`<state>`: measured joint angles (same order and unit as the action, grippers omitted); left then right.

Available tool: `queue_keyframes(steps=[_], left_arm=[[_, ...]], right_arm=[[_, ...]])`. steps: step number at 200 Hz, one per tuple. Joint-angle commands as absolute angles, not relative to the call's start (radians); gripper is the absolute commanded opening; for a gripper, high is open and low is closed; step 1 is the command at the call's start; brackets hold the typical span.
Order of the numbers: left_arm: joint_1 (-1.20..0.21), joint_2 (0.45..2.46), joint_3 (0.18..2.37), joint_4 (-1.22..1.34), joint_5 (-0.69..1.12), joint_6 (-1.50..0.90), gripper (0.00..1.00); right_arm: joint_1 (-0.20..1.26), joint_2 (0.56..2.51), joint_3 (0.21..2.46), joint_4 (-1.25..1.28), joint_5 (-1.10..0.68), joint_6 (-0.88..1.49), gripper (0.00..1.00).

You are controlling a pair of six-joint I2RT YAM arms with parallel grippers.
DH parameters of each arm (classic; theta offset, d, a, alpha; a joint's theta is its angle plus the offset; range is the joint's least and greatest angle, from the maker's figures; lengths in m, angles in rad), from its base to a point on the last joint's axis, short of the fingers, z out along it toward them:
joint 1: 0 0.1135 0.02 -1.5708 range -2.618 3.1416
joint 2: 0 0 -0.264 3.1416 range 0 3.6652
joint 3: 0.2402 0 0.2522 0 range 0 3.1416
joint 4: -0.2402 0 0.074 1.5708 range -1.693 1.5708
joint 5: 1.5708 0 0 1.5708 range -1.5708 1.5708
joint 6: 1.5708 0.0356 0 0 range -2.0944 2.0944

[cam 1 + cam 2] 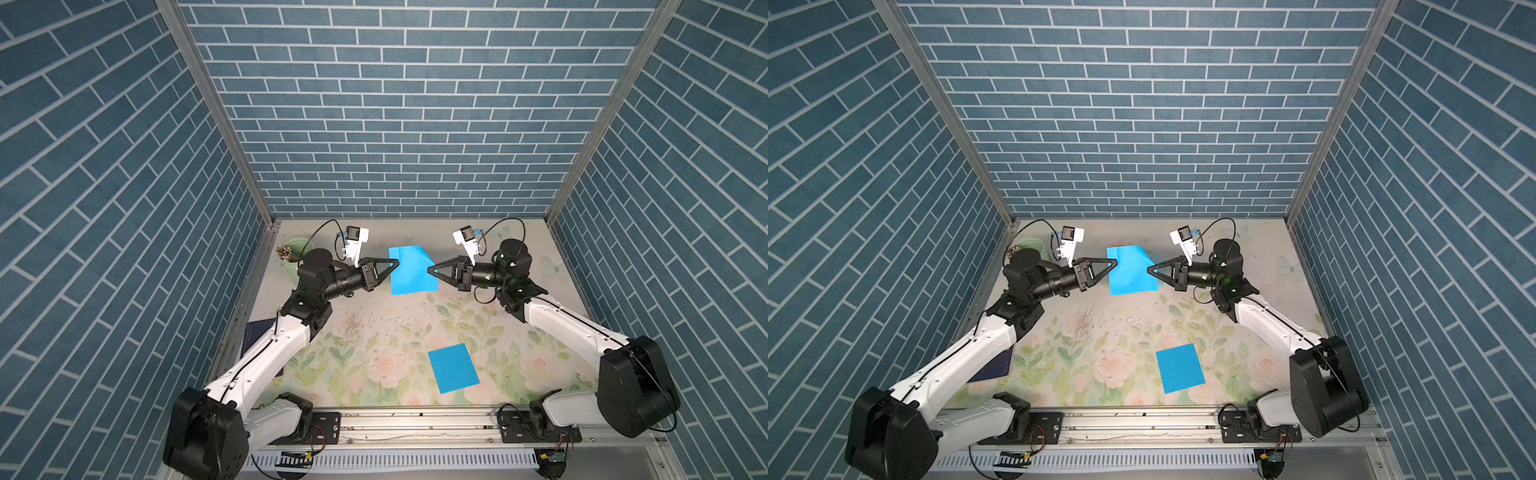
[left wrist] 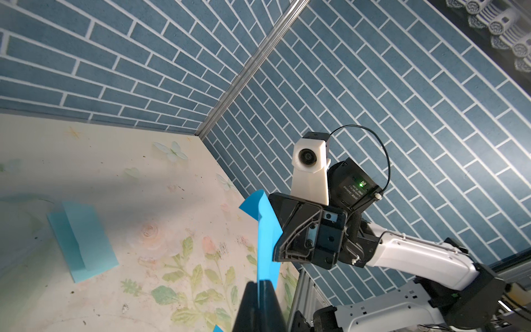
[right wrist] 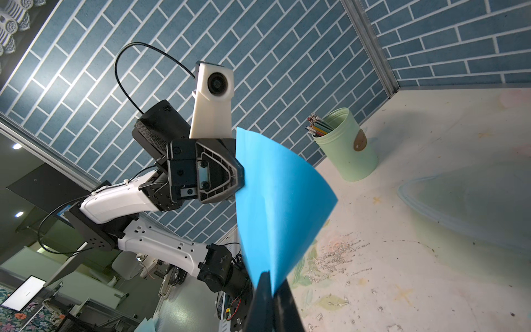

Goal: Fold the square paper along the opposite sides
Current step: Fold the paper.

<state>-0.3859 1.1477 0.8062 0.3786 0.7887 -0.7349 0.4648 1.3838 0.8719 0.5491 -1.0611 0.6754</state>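
Note:
A bright blue square paper (image 1: 411,270) (image 1: 1131,270) hangs above the far middle of the table, held at two opposite edges. My left gripper (image 1: 397,262) (image 1: 1115,262) is shut on its left edge. My right gripper (image 1: 430,268) (image 1: 1148,269) is shut on its right edge. In the left wrist view the paper (image 2: 265,230) runs edge-on from my left gripper (image 2: 258,283), which pinches it. In the right wrist view the paper (image 3: 275,207) bows out from my right gripper (image 3: 271,273), which is clamped on its edge.
A second blue paper (image 1: 453,368) (image 1: 1180,368) (image 2: 82,238) lies flat near the table's front. A green cup of pencils (image 1: 297,253) (image 3: 349,146) stands at the far left. A dark notebook (image 1: 259,332) lies under the left arm. Dark specks (image 1: 353,324) dot the floral table.

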Motion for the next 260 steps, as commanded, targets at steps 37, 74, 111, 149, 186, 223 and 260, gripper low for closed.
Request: queue_keyframes(steps=[37,74,111,149,186,223,260], left_arm=[[-0.385,1.137,0.849,0.386,0.847,-0.673,0.0],[-0.387,1.109,0.845,0.379,0.881,-0.635,0.0],[-0.385,1.109,0.859,0.334,0.857,-0.6,0.0],[-0.385,1.119,0.888,0.264,0.813,-0.551,0.0],[-0.385,1.122,0.897,0.241,0.771,-0.529,0.0],[-0.384,1.127,0.905,0.239,0.755,-0.529,0.0],[-0.385,1.14,0.915,0.253,0.786,-0.519,0.0]], right_arm=[[0.465,1.386,0.878,0.733,-1.071,0.788,0.46],[0.466,1.435,0.868,1.008,-1.08,1.004,0.5],[0.469,1.444,0.889,0.992,-1.073,1.004,0.37],[0.469,1.407,0.924,0.782,-1.038,0.865,0.16],[0.47,1.373,0.944,0.656,-0.999,0.778,0.09],[0.471,1.342,0.966,0.554,-0.943,0.711,0.01],[0.47,1.323,0.983,0.462,-0.911,0.63,0.17]])
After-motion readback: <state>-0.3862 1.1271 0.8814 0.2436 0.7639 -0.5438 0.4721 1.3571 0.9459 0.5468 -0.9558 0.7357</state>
